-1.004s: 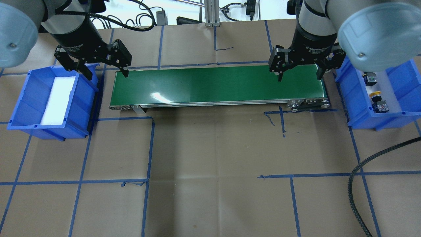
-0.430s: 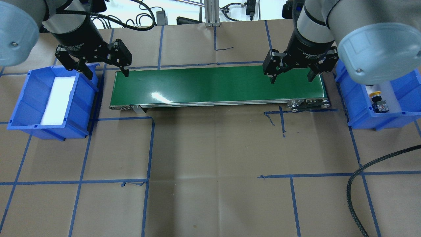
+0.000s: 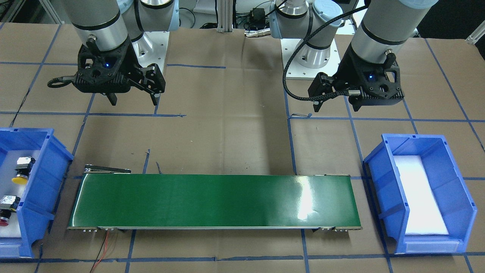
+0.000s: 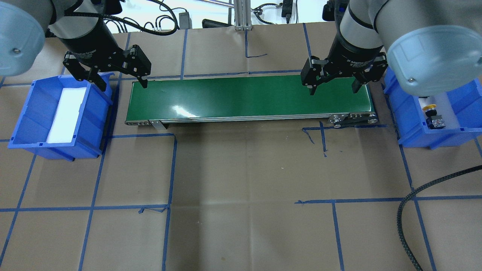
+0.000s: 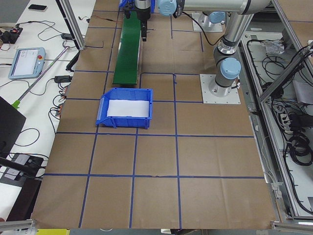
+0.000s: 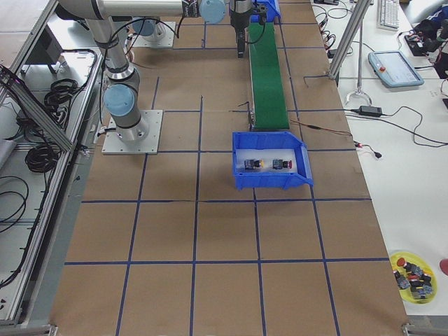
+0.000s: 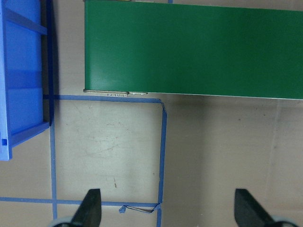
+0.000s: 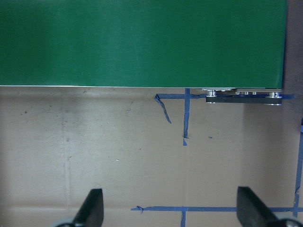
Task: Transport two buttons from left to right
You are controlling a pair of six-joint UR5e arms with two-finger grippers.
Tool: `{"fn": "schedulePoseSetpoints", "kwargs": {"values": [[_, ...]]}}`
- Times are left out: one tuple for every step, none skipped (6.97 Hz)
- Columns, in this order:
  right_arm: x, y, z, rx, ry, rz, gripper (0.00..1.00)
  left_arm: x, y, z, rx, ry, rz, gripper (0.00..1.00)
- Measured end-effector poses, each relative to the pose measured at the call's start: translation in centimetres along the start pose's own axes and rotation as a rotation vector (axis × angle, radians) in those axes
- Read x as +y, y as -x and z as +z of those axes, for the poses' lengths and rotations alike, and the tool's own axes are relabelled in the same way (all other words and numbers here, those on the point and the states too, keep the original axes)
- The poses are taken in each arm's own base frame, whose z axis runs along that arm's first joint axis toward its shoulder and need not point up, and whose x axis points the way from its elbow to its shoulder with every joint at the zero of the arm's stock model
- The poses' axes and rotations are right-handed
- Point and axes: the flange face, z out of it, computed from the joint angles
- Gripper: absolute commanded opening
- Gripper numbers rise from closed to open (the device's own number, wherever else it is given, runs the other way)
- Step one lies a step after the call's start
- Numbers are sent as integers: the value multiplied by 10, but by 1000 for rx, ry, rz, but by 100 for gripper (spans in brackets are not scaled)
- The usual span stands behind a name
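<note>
Both buttons lie on white foam in the right blue bin (image 3: 41,178): the yellow-capped button (image 3: 20,173) and the red-capped button (image 3: 5,212). From overhead only the yellow button (image 4: 431,109) shows, and my right elbow hides the red one. My right gripper (image 4: 333,91) hangs open and empty in front of the right end of the green conveyor belt (image 4: 241,96), left of that bin (image 4: 412,137). My left gripper (image 4: 123,86) hangs open and empty in front of the belt's left part. Each wrist view shows two spread fingertips with nothing between them.
The left bin (image 3: 382,189) holds only a white foam pad (image 3: 418,193). A black braided cable (image 4: 404,210) curls over the table at the near right. Brown paper with blue tape lines covers the table in front of the belt.
My right gripper has shifted left, away from the right bin but still in front of the belt's right end, then stopped. Its elbow now covers the red button. The left arm stayed still.
</note>
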Motion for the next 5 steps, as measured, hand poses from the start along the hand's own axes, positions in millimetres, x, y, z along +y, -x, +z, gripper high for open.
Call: {"fn": "schedulePoseSetpoints", "kwargs": {"values": [[-1, 0, 2, 0, 3, 1, 100, 0, 0, 0, 0, 0, 0, 100], [-1, 0, 2, 2, 2, 1, 100, 0, 0, 0, 0, 1, 0, 100], [-2, 0, 1, 6, 1, 1, 100, 0, 0, -1, 0, -2, 0, 100], [-2, 0, 1, 8, 1, 1, 100, -1, 0, -2, -1, -5, 0, 100], [-2, 0, 1, 9, 1, 2, 100, -1, 0, -3, -1, -6, 0, 100]]}}
